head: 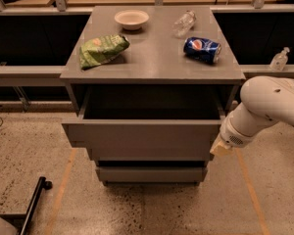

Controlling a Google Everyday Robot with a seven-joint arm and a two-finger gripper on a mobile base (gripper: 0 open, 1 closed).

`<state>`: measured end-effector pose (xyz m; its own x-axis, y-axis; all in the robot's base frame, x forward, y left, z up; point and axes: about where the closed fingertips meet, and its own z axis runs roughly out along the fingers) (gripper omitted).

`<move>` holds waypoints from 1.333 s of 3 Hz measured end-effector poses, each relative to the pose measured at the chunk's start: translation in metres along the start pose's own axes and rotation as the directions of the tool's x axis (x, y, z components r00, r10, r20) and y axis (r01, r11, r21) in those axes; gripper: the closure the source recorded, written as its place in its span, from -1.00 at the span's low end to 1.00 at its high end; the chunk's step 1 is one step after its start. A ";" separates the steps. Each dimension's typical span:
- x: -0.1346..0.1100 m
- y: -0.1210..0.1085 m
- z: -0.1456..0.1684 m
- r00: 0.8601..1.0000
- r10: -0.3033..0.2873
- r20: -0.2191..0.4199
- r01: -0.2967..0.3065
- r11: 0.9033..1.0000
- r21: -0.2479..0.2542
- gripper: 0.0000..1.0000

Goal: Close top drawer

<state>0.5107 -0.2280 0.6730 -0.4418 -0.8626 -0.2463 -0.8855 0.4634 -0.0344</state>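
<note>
At the right end of the drawer front: gripper [220, 148], pretty much up against the panel's corner
Grip: can't tell if it's released or clenched
Top drawer [142, 139]: pulled partway out toward the near side
Cabinet top [157, 65]: green chip bag [104, 50] left, bowl [132, 18] far, Pepsi can [202, 49] right

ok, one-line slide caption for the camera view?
Wide matte-grey top drawer partly open, with the robot's pale gripper at the right end of its flat front panel.

Gripper [220, 149] sits at the right end of the top drawer [142, 139].
</note>
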 end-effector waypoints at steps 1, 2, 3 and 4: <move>-0.032 -0.063 0.031 0.996 -0.062 0.057 0.060 0.997 0.045 1.00; -0.032 -0.064 0.033 0.996 -0.061 0.061 0.058 0.997 0.050 1.00; -0.036 -0.069 0.039 0.996 -0.055 0.073 0.049 0.996 0.070 1.00; -0.049 -0.093 0.055 0.993 -0.062 0.101 0.054 0.995 0.083 1.00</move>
<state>0.6228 -0.2180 0.6349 -0.3689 -0.8650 -0.3402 -0.8930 0.4313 -0.1284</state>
